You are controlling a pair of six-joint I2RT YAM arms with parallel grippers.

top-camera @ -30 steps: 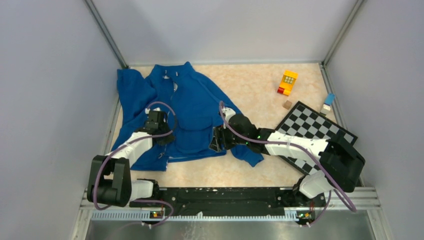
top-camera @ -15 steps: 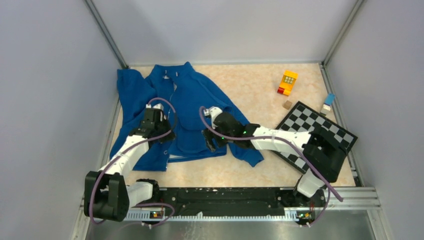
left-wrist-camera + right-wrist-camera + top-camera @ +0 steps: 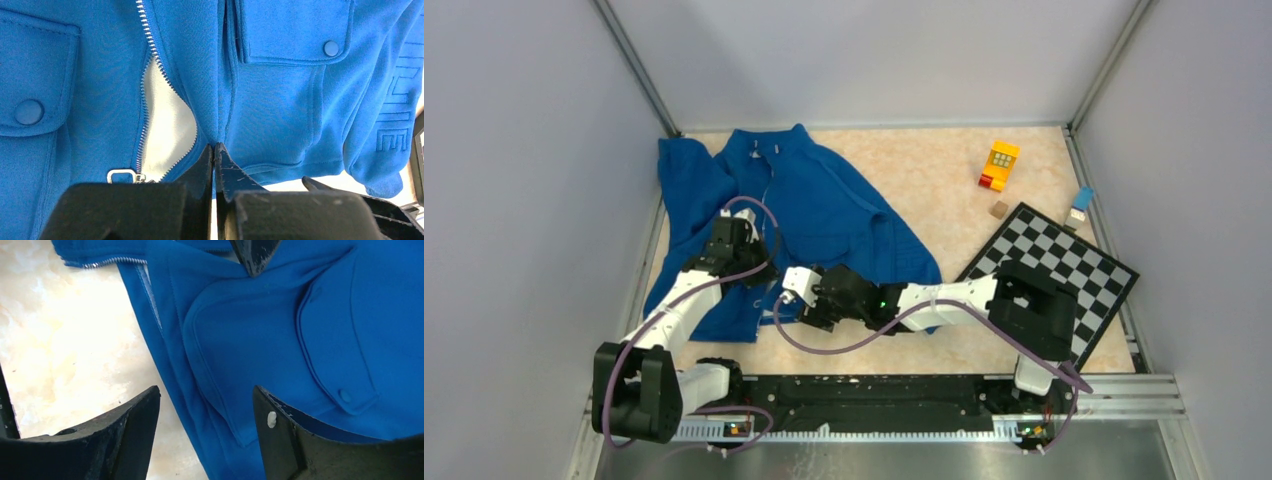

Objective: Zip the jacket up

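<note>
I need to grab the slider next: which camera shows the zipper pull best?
Left wrist: the metal zipper pull sits clearly at the bottom of the open teeth. Right wrist shows only a stretch of teeth. Top external: too small to make out.

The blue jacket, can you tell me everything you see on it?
The jacket is soft royal-blue fabric, lying spread on the table, collar at the far end. Its zipper gapes open near the hem, showing pale lining; the metal pull sits at the bottom. A pocket with a snap flap sits on each side. The left claw pinches the front fabric; the right claw hangs open over the hem.
</note>
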